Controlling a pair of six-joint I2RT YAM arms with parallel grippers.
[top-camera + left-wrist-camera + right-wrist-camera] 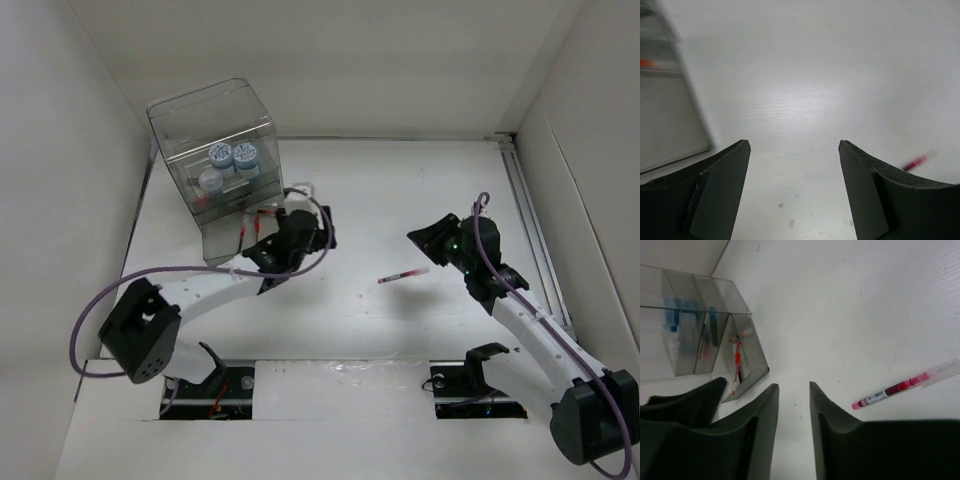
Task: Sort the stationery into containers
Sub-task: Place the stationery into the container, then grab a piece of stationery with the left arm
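White table [400, 200] holds one last red pen [402, 275]; rolls [220, 154] sit in the box [200, 105]. Our left claw [794, 145] and right claw [794, 387] hang open, empty.

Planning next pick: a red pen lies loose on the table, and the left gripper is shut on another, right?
No: the left gripper is open and empty, per the left wrist view. The red pen lies loose on the table.

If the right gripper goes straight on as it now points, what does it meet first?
Probably the bare table; the red pen lies to one side of the right gripper, off its line.
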